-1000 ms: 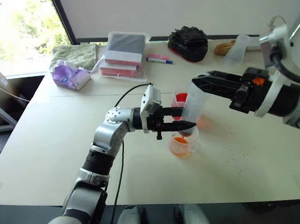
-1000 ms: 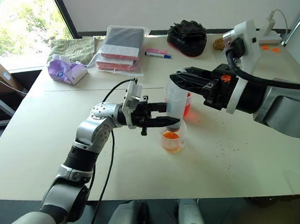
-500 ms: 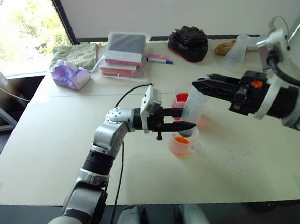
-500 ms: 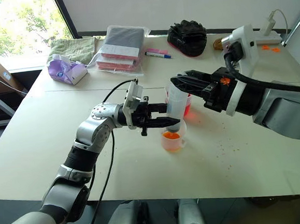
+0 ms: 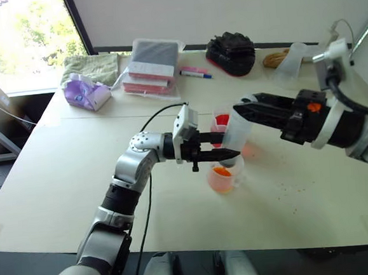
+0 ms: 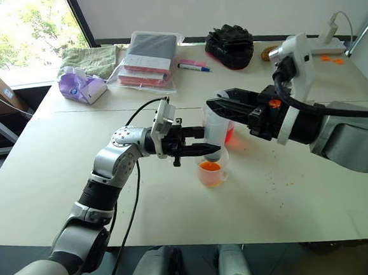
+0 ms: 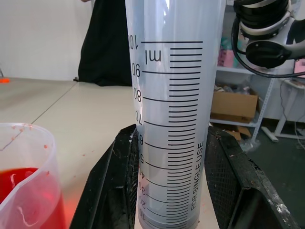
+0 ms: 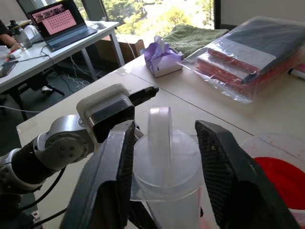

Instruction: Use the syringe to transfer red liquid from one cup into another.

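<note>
- Syringe (image 5: 238, 132) is held upright-tilted above the table (image 5: 60, 185), its clear barrel clamped near the lower end by the left gripper (image 5: 227, 154) — fingers clenched on the tube, as seen close up in the left wrist view, where the printed ml scale is flanked by both black fingers (image 7: 112, 191).
- Lower end of the syringe is positioned over the smaller cup (image 5: 225, 175), which sits on the table and holds orange-red liquid (image 5: 222, 173).
- Wider cup (image 5: 221, 120) is seen just behind the syringe, with red liquid inside; it also appears at the edge of the left wrist view (image 7: 26, 181).
- Right gripper (image 5: 242, 107) is placed at the syringe's upper end; in the right wrist view its fingers (image 8: 112, 181) stand on either side of the plunger top, spread apart with gaps visible — released, not gripping.
- Orange spots are scattered on the table near the cups.
- At the far edge of the table: a green towel (image 5: 92, 65), a purple tissue pack (image 5: 86, 93), bagged flat packs (image 5: 153, 63), a marker pen (image 5: 195, 73), a black bundle (image 5: 230, 53).
</note>
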